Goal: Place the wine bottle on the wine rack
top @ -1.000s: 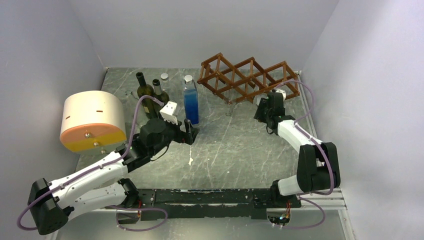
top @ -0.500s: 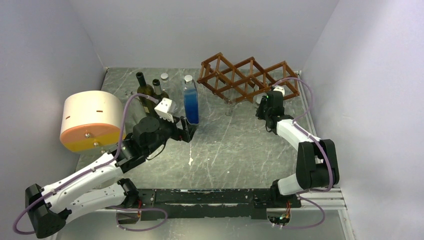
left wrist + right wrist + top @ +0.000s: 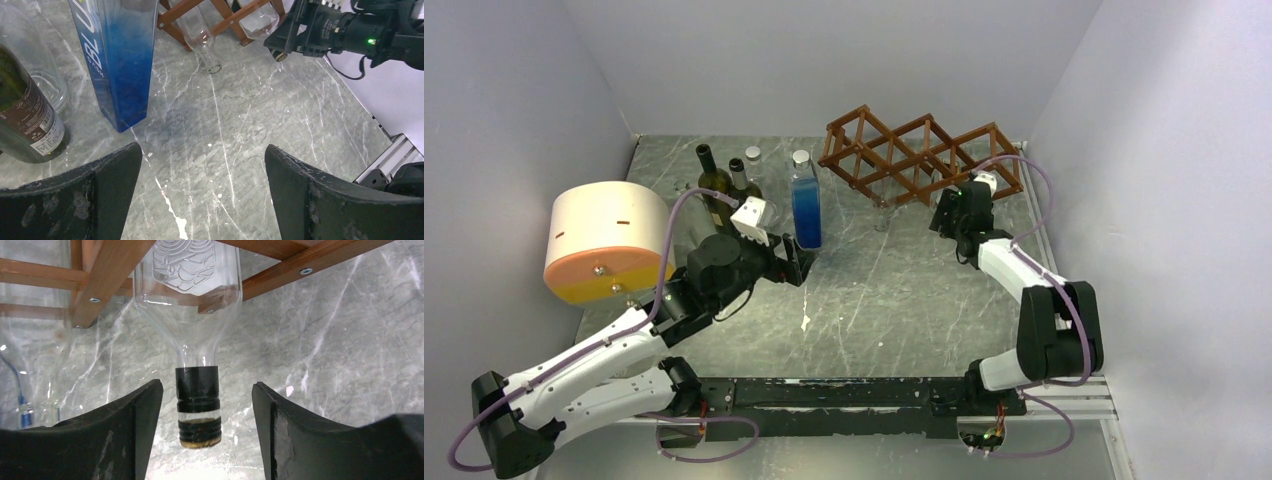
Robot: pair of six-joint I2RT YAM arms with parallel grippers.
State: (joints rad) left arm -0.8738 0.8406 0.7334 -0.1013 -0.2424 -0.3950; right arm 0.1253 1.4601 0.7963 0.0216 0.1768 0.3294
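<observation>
The reddish-brown lattice wine rack (image 3: 919,155) stands at the back right. A clear glass bottle (image 3: 192,300) with a black neck band lies in a lower opening of the rack (image 3: 115,260), neck pointing out. My right gripper (image 3: 206,385) is open, its fingers either side of that neck without touching; it also shows in the top view (image 3: 946,212). My left gripper (image 3: 202,147) is open and empty above the table, just in front of a tall blue square bottle (image 3: 117,60). It shows in the top view (image 3: 802,262) too.
Two green wine bottles (image 3: 714,190) (image 3: 742,185) and a clear capped bottle (image 3: 753,155) stand at the back left. A cream and orange drum (image 3: 609,240) is at the left wall. A second clear bottle (image 3: 202,40) lies in the rack.
My left gripper has risen a little, still near the blue bottle. My right gripper has shifted slightly up toward the rack.
</observation>
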